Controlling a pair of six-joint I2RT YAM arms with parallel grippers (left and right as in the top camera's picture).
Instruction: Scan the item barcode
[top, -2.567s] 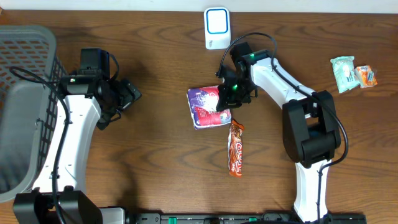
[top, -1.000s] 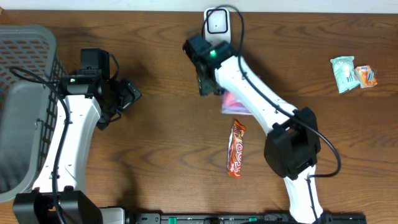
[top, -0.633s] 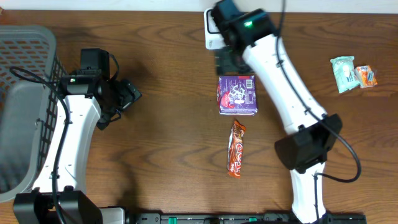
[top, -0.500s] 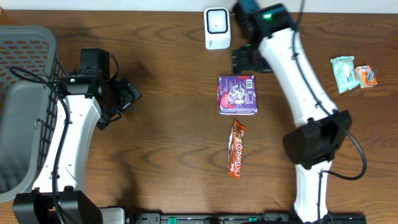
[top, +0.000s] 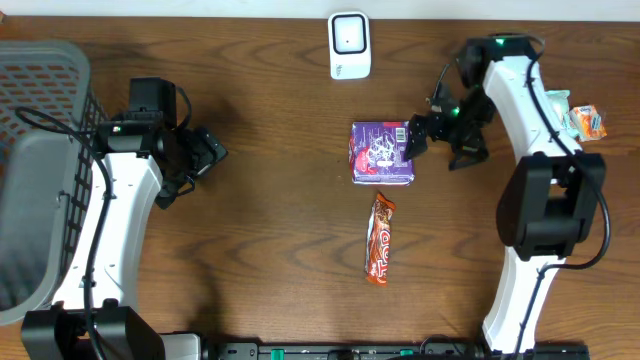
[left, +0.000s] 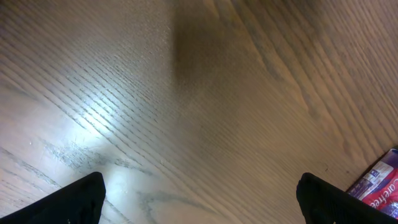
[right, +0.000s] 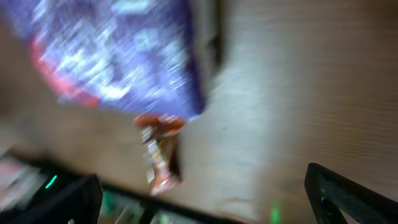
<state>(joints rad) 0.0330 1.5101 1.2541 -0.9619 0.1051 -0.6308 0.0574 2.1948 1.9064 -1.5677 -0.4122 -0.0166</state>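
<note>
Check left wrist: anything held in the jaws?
No: the left gripper has open jaws with only bare table between them.

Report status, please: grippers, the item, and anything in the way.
Left gripper open, empty. Right gripper open, empty, beside purple snack packet. Packet flat on table, apart from white scanner. Path between them clear.

The packet (top: 381, 154) is lying near the middle of the counter (top: 270, 230), with the scanner (top: 349, 44) standing behind it at the far edge. The bar (top: 380, 238) is lying just in front of the packet. The right gripper (top: 441, 143) is hanging just to the packet's right. The basket (top: 40, 170) is sitting at the counter's left end, and the left gripper (top: 208, 155) is hovering between it and the packet. A small pack (top: 552, 113) and a smaller sachet (top: 590, 121) are lying side by side at the far right.
</note>
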